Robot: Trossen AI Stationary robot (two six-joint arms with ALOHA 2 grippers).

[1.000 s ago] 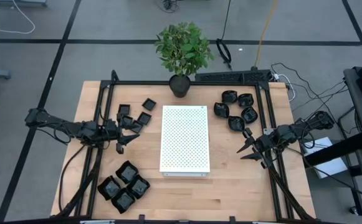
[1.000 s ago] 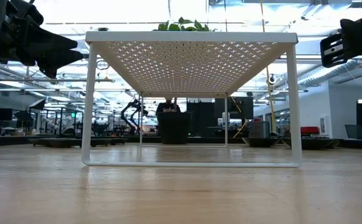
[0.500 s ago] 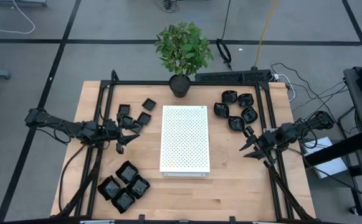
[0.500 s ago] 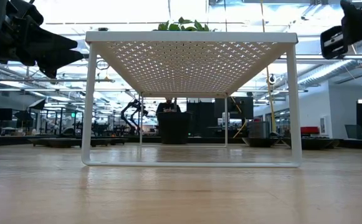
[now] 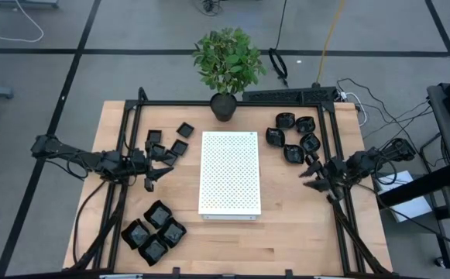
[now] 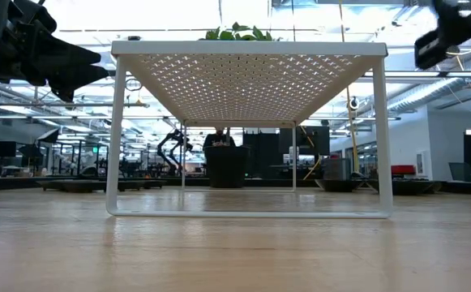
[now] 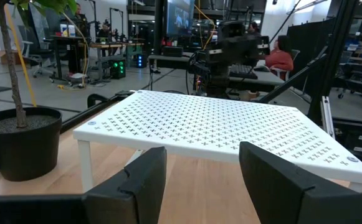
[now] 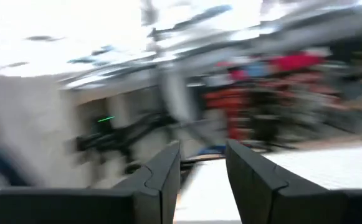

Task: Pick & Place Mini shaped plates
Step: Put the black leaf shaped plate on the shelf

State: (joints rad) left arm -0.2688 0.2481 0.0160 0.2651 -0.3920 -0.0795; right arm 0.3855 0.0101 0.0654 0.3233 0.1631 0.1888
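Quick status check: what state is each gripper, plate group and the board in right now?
left gripper: open, empty, beside the small square plates
right gripper: open, empty, near the rounded plates
wavy-edged plates: clustered on table
white perforated board: upright, bare

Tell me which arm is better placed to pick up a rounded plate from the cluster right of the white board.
Right, probably. Its tool, empty with fingers apart, hovers just beside the rounded plates, while the left tool sits across the white board by the small square plates.
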